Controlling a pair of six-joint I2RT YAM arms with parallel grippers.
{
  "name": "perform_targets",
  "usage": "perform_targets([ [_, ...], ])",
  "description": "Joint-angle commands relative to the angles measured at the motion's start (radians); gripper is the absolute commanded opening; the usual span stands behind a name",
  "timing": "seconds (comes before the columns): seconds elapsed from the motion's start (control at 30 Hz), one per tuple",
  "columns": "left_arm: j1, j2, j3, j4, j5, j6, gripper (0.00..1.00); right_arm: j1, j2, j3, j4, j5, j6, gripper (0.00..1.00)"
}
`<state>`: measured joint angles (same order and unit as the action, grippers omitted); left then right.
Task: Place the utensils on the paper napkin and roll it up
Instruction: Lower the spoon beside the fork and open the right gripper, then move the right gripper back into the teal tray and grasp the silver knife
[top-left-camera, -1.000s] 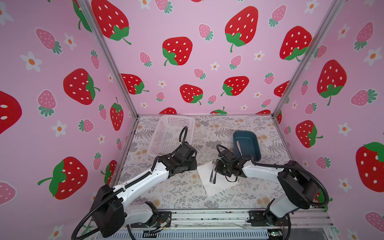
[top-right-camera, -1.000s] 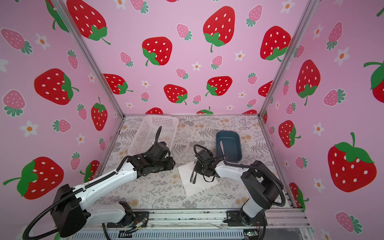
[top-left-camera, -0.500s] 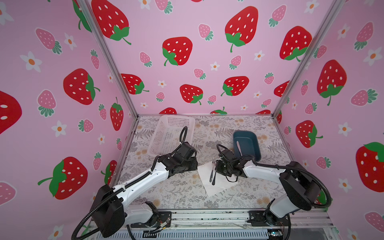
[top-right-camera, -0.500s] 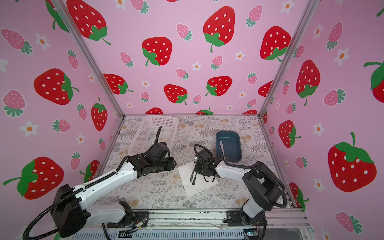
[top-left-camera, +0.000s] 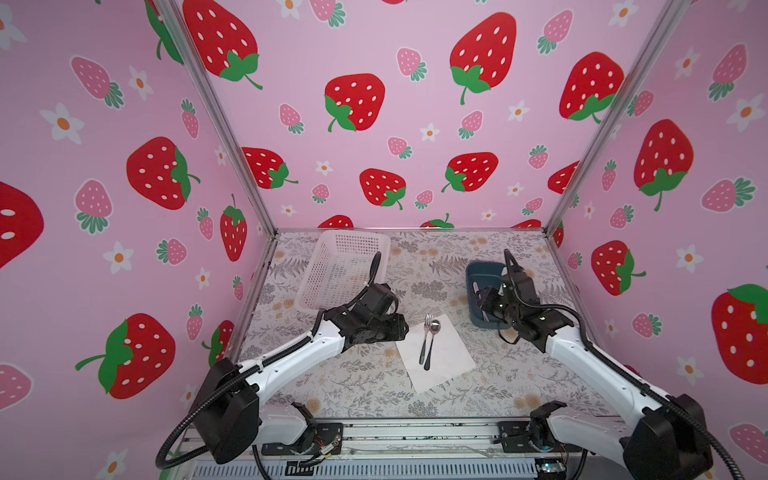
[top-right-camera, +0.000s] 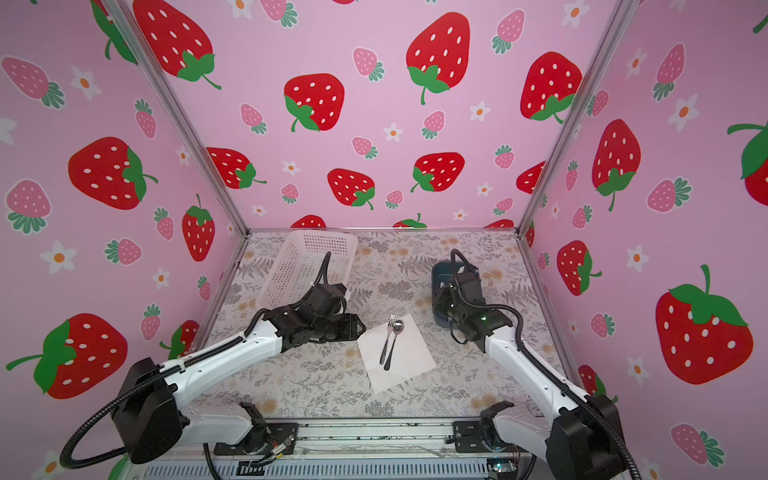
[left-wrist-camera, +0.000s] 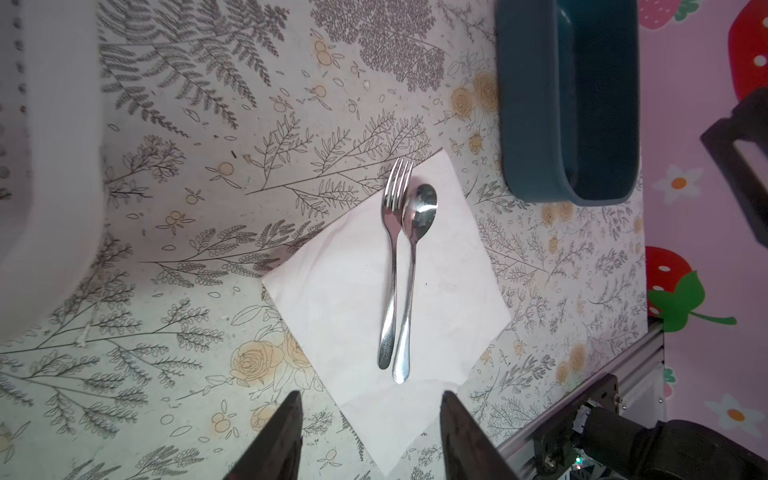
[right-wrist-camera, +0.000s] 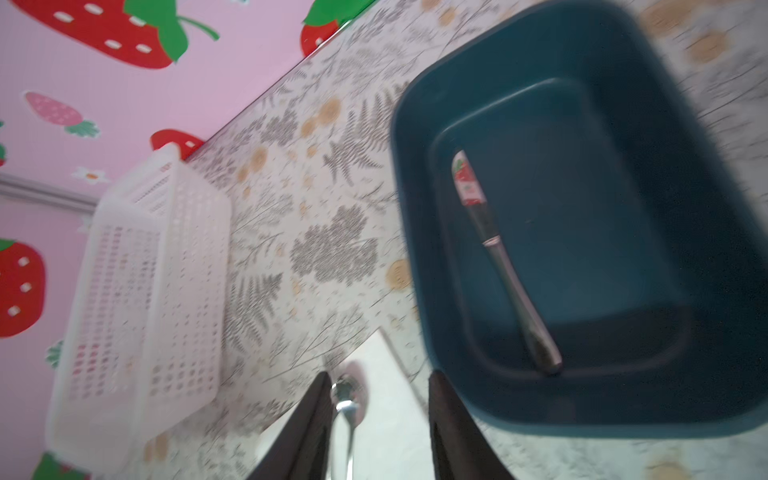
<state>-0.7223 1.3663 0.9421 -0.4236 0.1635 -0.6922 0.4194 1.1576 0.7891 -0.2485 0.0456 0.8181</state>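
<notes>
On the floral-printed tabletop (left-wrist-camera: 187, 232), near its middle, you have one thin white square paper napkin (left-wrist-camera: 353, 299) lying flat, turned corner-on like a diamond. Two slim polished metal utensils rest on it side by side and touching. One is a fork (left-wrist-camera: 392, 249) whose tines poke just past the napkin's edge, and one is a spoon (left-wrist-camera: 415, 232) with a glossy oval bowl. Your left gripper (left-wrist-camera: 370, 397) hovers by the handle ends, its two dark tapered fingers (left-wrist-camera: 286, 436) spread and empty. Your right gripper (right-wrist-camera: 379, 376) is likewise released, holding nothing, near one smooth, round-cornered blue plastic tub (right-wrist-camera: 706, 187). In the tub lies one metal knife (right-wrist-camera: 503, 266). One white perforated plastic basket (top-left-camera: 345, 266) sits at the back left.
</notes>
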Motion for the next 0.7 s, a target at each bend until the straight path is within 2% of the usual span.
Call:
perform_targets([
  [0.0, -0.015, 0.061, 0.068, 0.009, 0.059, 0.022, 0.52, -0.083, 0.075, 0.024, -0.109, -0.093, -0.181, 0.39],
  [0.1, -0.021, 0.146, 0.112, -0.024, 0.059, 0.020, 0.48, -0.122, 0.177, 0.091, -0.168, -0.117, -0.255, 0.39],
  [0.2, -0.022, 0.245, 0.182, -0.089, 0.030, 0.028, 0.38, -0.128, 0.254, 0.130, -0.182, -0.126, -0.304, 0.39],
  [0.43, -0.020, 0.436, 0.345, -0.166, -0.020, 0.059, 0.18, -0.151, 0.336, 0.156, -0.160, -0.125, -0.364, 0.32],
  [0.47, -0.019, 0.461, 0.367, -0.184, -0.054, 0.056, 0.16, -0.157, 0.346, 0.160, -0.160, -0.129, -0.373, 0.32],
  [0.67, -0.016, 0.569, 0.433, -0.221, -0.032, 0.064, 0.09, -0.173, 0.384, 0.179, -0.160, -0.141, -0.404, 0.31],
])
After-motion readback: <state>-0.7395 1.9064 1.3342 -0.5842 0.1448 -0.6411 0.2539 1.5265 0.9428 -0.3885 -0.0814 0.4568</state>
